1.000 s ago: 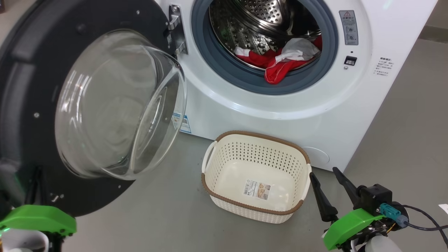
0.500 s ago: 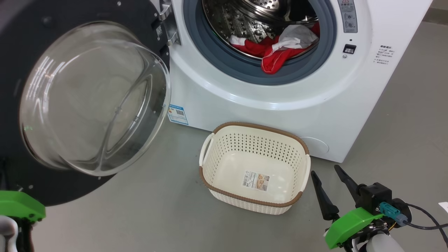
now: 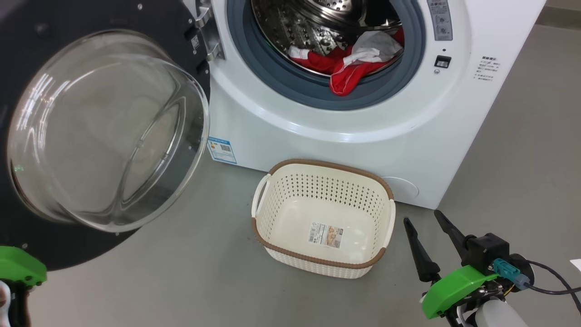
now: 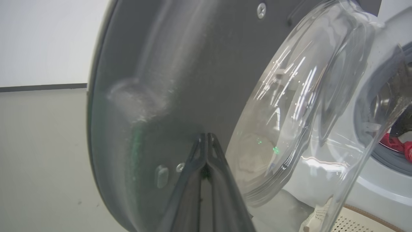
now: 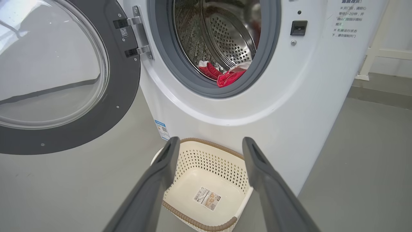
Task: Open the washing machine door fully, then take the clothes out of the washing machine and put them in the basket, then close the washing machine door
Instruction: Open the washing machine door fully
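At the left of the washing machine [image 3: 327,131], the washing machine door [image 3: 150,27] hangs wide on its hinge [image 3: 205,27]; to finish the opening well, I would push on the dark rim rather than the glass bowl [image 3: 104,131], following the hinge's arc. The left gripper [image 4: 206,138], fingers pressed together, points at the door's inner face — contact I cannot tell. The right gripper [image 3: 421,217] hovers low beside the basket [image 3: 313,263], fingers spread and pointing toward the machine — the clothes [image 3: 345,68] lie at the mouth of the drum [image 3: 313,22].

we are seeing the washing machine door [image 3: 104,127] hanging open left of the washing machine [image 3: 345,150], the clothes [image 3: 345,68] lying in its drum [image 3: 308,27], and the basket [image 3: 317,268] sitting on the floor [image 3: 181,281] just before it.
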